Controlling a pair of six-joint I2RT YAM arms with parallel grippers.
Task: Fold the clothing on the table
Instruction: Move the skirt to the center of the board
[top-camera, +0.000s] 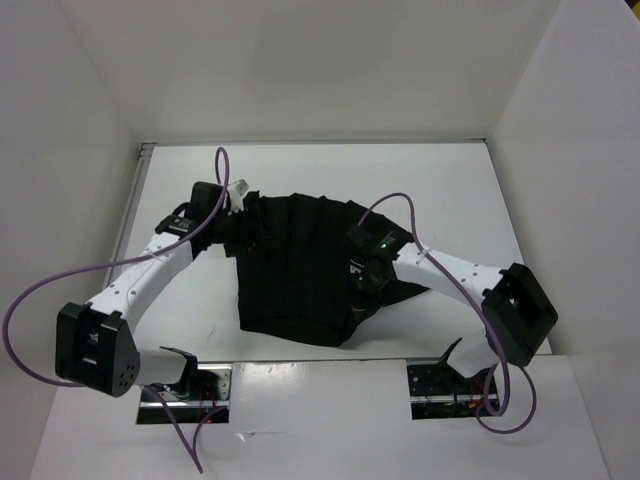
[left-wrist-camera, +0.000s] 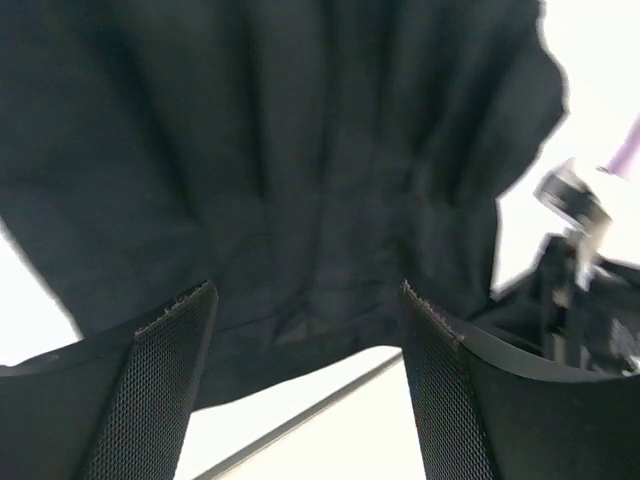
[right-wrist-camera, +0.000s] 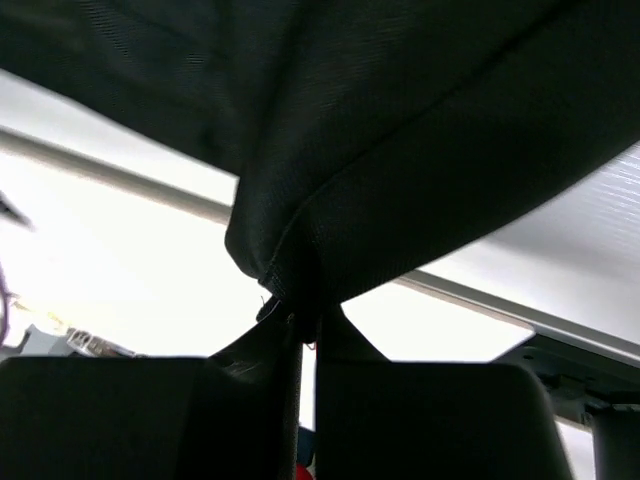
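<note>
Clothing (top-camera: 300, 270) lies approx mid-table (top-camera: 450, 190), btwn my two arms. Its near hem sits close to the table's near edge and its far hem runs about level w/ my left gripper (top-camera: 230, 203).

It's soft black fabric w/ pleat-like ridges running far to near and fanning out a bit toward the far side. The outline is uneven: the far edge is fairly straight, the near edge comes to a blunt point right of centre, and a small flap sticks out to the right under my right forearm.

My right gripper (top-camera: 358, 285) is on the garment's right half. In the wrist cam my right gripper (right-wrist-camera: 305, 325) has its jaws pressed tight together on a pinched peak of the clothing (right-wrist-camera: 400, 120). The cloth rises off the fingertips in a taut fold, w/ fine weave showing and a stitched hem at the pinch. White table shows beneath it (so this bit is off the surface).

My left gripper is at the garment's far-left corner. In its wrist cam my left gripper (left-wrist-camera: 305, 295) has jaws spread wide and clamps nothing. The clothing (left-wrist-camera: 300, 150) fills the view beyond the fingers (left-wrist-camera: 160, 380). The ridges look soft and blurred, and the hem edge crosses the gap btwn the pads. Can't tell if the pads touch the cloth.

Bare white table surrounds the garment on all sides.
</note>
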